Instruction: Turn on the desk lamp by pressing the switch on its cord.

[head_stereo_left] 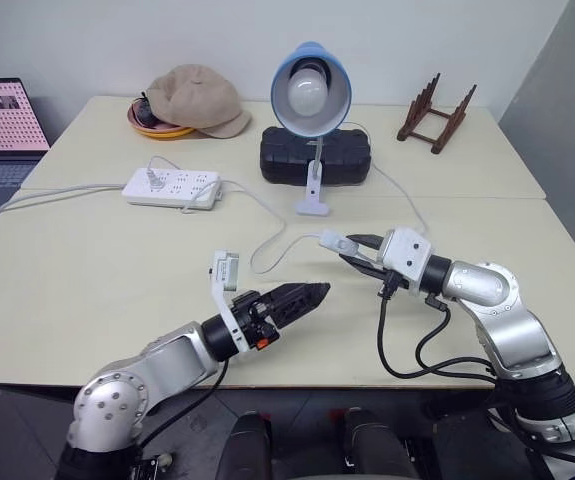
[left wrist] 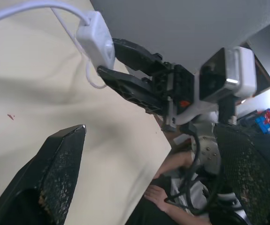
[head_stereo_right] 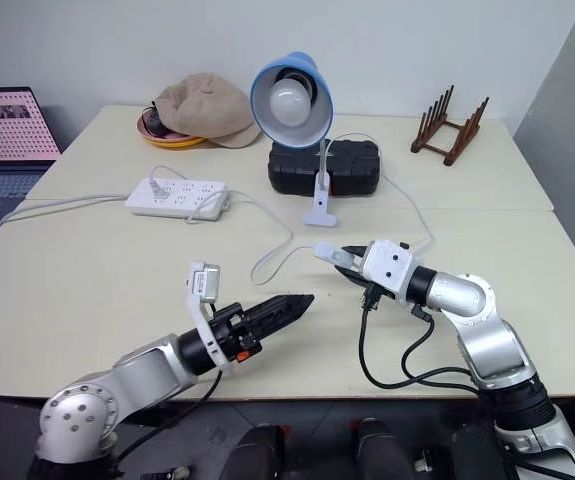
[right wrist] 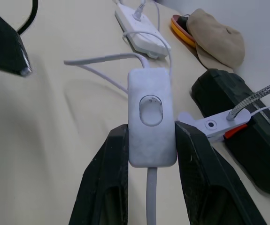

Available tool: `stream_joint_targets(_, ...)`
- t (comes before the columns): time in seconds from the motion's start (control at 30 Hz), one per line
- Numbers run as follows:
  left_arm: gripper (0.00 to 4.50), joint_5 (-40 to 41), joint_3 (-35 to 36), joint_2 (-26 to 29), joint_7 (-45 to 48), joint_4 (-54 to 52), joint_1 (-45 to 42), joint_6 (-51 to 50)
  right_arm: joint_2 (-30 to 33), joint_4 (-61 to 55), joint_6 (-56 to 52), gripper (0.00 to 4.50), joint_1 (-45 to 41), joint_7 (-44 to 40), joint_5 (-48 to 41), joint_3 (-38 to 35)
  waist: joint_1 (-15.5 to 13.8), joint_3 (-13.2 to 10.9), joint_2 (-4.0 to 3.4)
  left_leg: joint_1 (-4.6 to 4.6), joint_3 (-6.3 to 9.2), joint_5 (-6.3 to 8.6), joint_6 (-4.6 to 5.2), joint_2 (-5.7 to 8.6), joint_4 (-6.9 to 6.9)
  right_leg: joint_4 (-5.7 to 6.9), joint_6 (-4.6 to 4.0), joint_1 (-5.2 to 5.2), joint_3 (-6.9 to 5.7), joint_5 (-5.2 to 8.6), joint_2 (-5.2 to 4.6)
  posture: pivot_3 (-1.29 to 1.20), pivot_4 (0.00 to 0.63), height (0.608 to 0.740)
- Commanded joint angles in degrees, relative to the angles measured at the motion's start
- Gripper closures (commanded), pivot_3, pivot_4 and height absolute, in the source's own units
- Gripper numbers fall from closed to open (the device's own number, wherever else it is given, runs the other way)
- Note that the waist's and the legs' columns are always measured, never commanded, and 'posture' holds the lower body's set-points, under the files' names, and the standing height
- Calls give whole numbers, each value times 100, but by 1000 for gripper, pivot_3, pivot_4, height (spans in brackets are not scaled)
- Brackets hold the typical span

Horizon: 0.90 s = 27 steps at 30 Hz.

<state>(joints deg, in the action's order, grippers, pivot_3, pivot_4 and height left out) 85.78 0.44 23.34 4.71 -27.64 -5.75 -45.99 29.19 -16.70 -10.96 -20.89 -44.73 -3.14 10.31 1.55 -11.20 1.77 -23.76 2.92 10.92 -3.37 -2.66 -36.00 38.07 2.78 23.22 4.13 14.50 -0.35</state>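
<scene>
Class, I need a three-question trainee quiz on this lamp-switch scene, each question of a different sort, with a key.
1. True or false: the right gripper grips the switch between its fingers.
2. What lies on the orange dish? A) cap B) mug C) book
3. Fill in: the desk lamp is clipped beside a black ____.

Key:
1. True.
2. A, the tan cap.
3. Case: the black case sits behind the lamp's clip.

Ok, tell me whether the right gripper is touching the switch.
Touching: the right wrist view shows the right gripper clamping the switch between both fingers.
</scene>
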Motion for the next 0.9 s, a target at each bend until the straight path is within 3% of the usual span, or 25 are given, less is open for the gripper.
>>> stream_joint_targets(0.03,0,-130,80,-147,80,98,-238,139,35,-274,76,3455,-54,-13,-114,-85,5,0,0,0,-1,0,0,1,0,1,0,0,1,0,0,0,150,740)
stream_joint_targets(0.9,0,-326,134,-320,568,773,-868,-227,156,-553,609,3455,207,-327,-504,-114,18,0,0,-4,-1,1,0,0,6,-8,1,3,1,1,0,0,150,740)
